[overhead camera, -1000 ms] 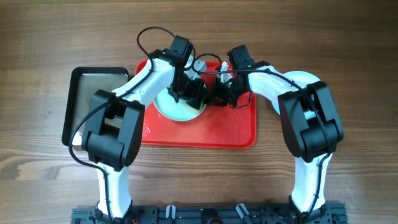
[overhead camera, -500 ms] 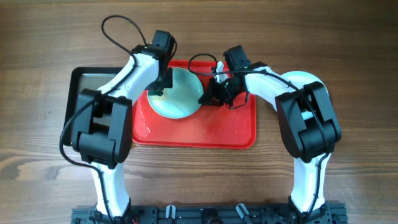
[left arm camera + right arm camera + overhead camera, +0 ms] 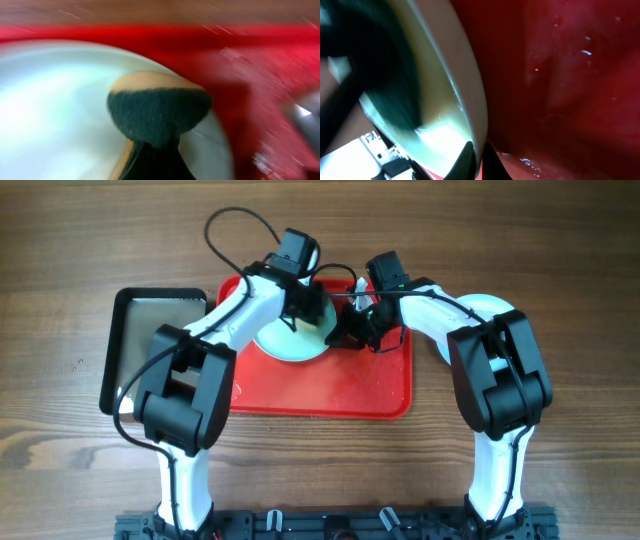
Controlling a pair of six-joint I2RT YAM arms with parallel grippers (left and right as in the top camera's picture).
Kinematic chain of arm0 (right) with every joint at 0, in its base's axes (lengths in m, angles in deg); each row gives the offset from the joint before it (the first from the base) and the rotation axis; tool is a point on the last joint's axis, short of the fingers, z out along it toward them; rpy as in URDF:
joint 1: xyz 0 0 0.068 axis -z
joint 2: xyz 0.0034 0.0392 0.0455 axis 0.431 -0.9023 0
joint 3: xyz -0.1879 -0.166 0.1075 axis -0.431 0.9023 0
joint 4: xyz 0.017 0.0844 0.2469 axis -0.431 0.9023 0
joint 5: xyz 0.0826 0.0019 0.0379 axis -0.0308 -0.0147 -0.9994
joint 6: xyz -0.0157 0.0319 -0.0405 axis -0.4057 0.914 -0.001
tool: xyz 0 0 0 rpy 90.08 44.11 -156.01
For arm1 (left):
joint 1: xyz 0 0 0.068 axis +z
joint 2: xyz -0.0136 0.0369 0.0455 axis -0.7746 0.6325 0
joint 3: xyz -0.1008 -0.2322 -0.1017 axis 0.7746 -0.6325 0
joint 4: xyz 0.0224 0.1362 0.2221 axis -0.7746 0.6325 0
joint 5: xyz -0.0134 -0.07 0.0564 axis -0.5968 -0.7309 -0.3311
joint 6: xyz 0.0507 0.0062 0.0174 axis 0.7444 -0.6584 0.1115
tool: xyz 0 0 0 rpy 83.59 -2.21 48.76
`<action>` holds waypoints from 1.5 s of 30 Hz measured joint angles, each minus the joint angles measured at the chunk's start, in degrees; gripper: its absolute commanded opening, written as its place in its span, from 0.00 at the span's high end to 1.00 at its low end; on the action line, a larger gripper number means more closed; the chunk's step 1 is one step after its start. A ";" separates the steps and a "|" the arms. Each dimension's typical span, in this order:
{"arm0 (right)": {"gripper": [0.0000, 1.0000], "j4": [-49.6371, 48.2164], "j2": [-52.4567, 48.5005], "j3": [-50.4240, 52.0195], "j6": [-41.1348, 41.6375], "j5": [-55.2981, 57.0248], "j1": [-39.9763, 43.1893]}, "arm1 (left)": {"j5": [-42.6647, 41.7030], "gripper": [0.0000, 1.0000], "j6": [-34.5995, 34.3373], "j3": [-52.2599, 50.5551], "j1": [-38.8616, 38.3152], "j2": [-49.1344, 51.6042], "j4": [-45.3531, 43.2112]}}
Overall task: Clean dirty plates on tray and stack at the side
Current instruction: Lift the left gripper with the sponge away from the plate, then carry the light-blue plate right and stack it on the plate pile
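A pale turquoise plate lies on the red tray, towards its far left. My left gripper is over the plate's right part, shut on a sponge with a dark green pad and a tan body. The sponge presses on the plate. My right gripper is shut on the plate's right rim; the wrist view shows its fingers pinching the rim just above the wet tray. Another pale plate lies on the table to the right, partly behind the right arm.
A smaller black tray lies against the red tray's left side. Both arms meet over the far half of the red tray, and cables loop above them. Water drops cover the red tray's surface.
The left gripper with the sponge swung from the plate's right side to its left edge, then back to the right. The right gripper has kept its hold on the rim.
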 measured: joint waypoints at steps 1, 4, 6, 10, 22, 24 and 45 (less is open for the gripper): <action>0.96 0.09 0.00 0.00 0.00 0.26 0.00 | -2.08 0.96 0.33 0.02 -0.50 0.00 0.74; 0.96 0.79 0.00 0.09 -0.04 0.26 0.00 | -6.58 0.96 1.68 0.11 -1.03 0.00 4.90; 0.96 0.85 0.00 0.11 -0.22 0.24 0.00 | -7.43 0.96 1.88 0.26 -0.61 0.00 6.51; 0.96 0.85 0.00 0.11 -0.48 0.26 -0.11 | -11.13 0.96 2.10 0.70 2.82 0.00 9.31; 0.96 7.78 4.74 0.59 -3.48 10.84 -0.42 | -12.28 0.96 2.10 9.49 20.55 -7.02 16.79; 0.96 9.94 8.63 0.90 -3.87 17.22 -0.59 | -12.15 0.96 2.10 9.53 20.28 -7.19 18.69; 0.96 17.79 32.65 0.92 -6.54 98.25 -28.46 | -7.08 0.96 2.10 4.81 17.09 -7.17 18.84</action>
